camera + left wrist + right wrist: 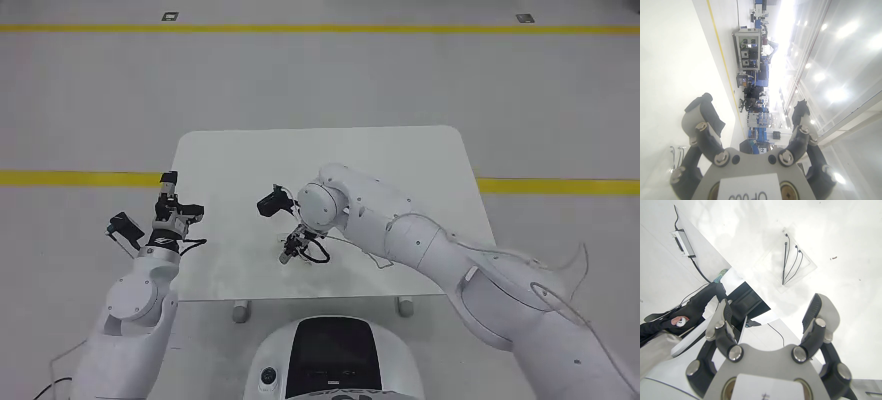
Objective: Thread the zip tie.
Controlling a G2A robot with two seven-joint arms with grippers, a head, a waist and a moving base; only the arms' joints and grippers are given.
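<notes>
Zip ties (784, 260), four thin black ones, lie side by side in a flat clear tray (810, 264) on the white table (829, 228), and no pincer touches them. The right gripper (770, 300) hangs over the table near the robot's side. Its two fingers are wide apart and hold nothing, and the tray is a little way in front of them. The left gripper (753, 102) is by the left edge of the table and points level and forward along it. Its fingers are wide apart too, with nothing between them. So the job looks to be at its very start: a tie must first be picked up, and no threading has been done. The next move is likely for the right gripper to go to the tray, come down and pinch one tie. That calls for care, because the ties are thin, lie flat and sit close together, so the fingers could slip or catch two. After that the other gripper would need to hold the tie's little head so the pointed tail can go through its hole.
</notes>
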